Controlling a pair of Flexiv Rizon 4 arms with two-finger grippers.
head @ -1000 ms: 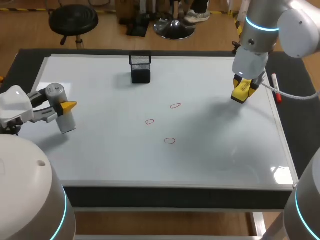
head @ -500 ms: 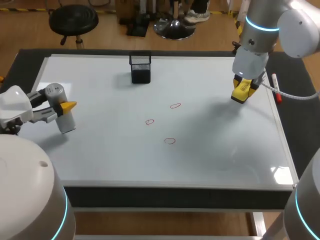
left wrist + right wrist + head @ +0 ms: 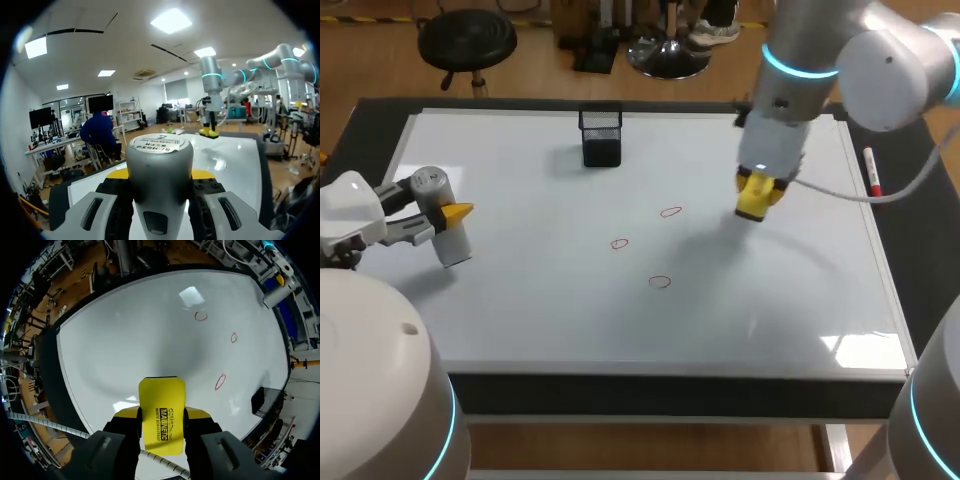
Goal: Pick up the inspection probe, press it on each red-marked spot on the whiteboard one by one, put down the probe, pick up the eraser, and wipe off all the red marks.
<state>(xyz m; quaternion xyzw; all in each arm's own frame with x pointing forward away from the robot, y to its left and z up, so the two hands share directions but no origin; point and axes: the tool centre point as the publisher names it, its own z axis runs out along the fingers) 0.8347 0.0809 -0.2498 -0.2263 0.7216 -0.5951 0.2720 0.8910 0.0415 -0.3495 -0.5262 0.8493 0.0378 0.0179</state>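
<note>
Left side: your left gripper point(image 3: 442, 215) sits over the left edge of the whiteboard point(image 3: 540, 300). Its fingers are pinched on the inspection probe point(image 3: 432, 186) from both sides. The probe leans, grey cap up and pale lower end down toward the board; that end does not touch it. In the left wrist view the probe point(image 3: 159, 167) fills the gap between the fingers, cap facing out.

Right side: your right arm comes in over the far right of the board. The right gripper point(image 3: 757, 196) is clamped on the yellow eraser point(image 3: 756, 200), which juts out past the fingertips. The eraser hangs just right of the farthest of the three red marks point(image 3: 670, 212), and its shadow lies apart from it on the board. From the right wrist, the eraser point(image 3: 161, 410) points at bare board, with the marks well ahead and off to one side.

Also on the board: a black mesh holder point(image 3: 601, 135) near the far edge and a red marker point(image 3: 870, 172) along the right rim.
</note>
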